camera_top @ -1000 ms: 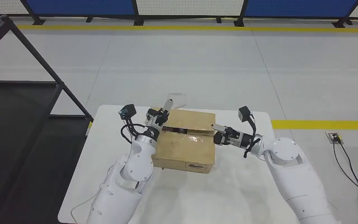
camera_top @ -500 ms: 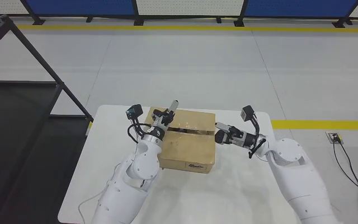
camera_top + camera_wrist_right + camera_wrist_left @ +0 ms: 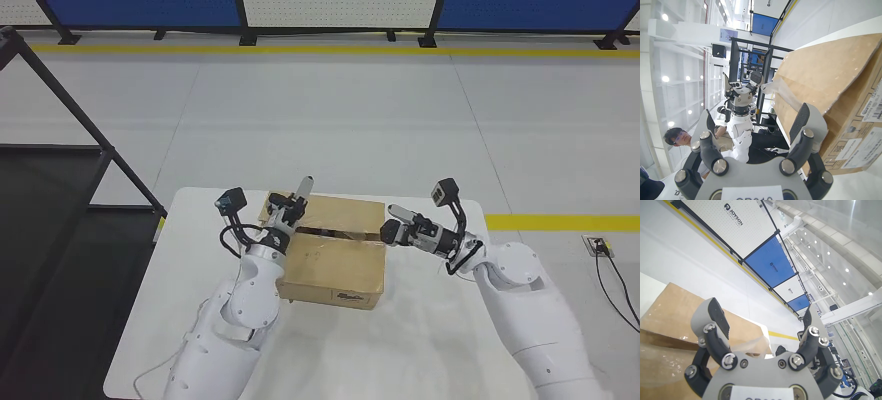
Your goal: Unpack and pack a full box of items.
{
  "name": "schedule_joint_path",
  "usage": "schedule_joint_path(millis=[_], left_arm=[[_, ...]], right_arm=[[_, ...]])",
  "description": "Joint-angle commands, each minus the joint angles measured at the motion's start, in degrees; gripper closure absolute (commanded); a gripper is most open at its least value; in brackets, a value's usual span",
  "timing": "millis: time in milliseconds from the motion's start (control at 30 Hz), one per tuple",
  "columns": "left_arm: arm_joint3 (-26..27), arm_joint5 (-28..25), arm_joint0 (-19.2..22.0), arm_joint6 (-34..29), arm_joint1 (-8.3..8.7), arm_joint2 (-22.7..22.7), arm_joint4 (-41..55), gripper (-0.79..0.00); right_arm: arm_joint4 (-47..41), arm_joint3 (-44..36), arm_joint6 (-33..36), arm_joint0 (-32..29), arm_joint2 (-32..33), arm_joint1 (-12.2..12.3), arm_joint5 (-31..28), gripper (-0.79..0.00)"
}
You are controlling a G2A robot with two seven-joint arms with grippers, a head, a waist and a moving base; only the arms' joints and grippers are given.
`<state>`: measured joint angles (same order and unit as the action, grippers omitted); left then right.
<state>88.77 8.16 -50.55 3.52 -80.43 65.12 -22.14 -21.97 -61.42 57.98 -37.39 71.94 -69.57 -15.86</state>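
A brown cardboard box (image 3: pixel 330 258) stands on the white table (image 3: pixel 430 330), its top flaps down with a seam (image 3: pixel 335 233) across them. My left gripper (image 3: pixel 300 192) hovers open over the box's far left corner, tilted upward, with nothing between its fingers (image 3: pixel 717 315). A strip of clear tape (image 3: pixel 780 90) lifts off the box top (image 3: pixel 676 306) close to that gripper (image 3: pixel 741 81). My right gripper (image 3: pixel 396 222) is open at the box's right side near the seam; its fingers (image 3: pixel 800 123) are empty beside the box (image 3: pixel 821 75).
A black metal rack (image 3: pixel 60 190) stands off the table's left edge. Bare table lies in front of the box and to its right. Beyond the table is open floor with a yellow line (image 3: pixel 560 222).
My right gripper has risen and shifted toward the box's far right corner. My left gripper has wavered slightly over the far left corner, staying open.
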Motion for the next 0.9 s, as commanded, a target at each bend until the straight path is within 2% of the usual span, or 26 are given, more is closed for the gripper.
schedule_joint_path(millis=[0, 200, 400, 567, 700, 867], left_arm=[[2.2, -0.2, -1.2, -0.1, 0.12, 0.9, -0.2, -0.785], [7.4, -1.3, -5.4, -0.4, 0.75, 5.2, -0.9, -0.785], [10.2, -1.8, -9.6, -1.8, 1.74, 13.0, -0.5, -0.785], [11.2, -3.8, -13.3, -6.3, 2.86, 20.1, -0.4, -0.785], [11.9, -6.3, -16.2, -13.3, 3.8, 25.7, 2.1, -0.785], [10.5, -8.2, -17.8, -20.2, 4.54, 29.5, 6.1, -0.785]], right_arm=[[0.0, -0.3, 0.0, 0.0, -0.1, 0.0, 0.0, -0.785], [3.2, 0.6, -3.9, 1.4, -2.5, -0.4, 0.6, -0.785], [5.0, 3.4, -4.6, 3.1, -5.1, -1.0, 0.1, -0.785], [6.5, 5.7, -3.5, 4.6, -6.5, -1.3, 0.1, -0.785], [7.3, 6.3, -3.2, 5.1, -7.1, -1.4, -0.5, -0.785], [6.7, 6.2, -3.7, 5.1, -7.1, -1.5, -2.4, -0.785]])
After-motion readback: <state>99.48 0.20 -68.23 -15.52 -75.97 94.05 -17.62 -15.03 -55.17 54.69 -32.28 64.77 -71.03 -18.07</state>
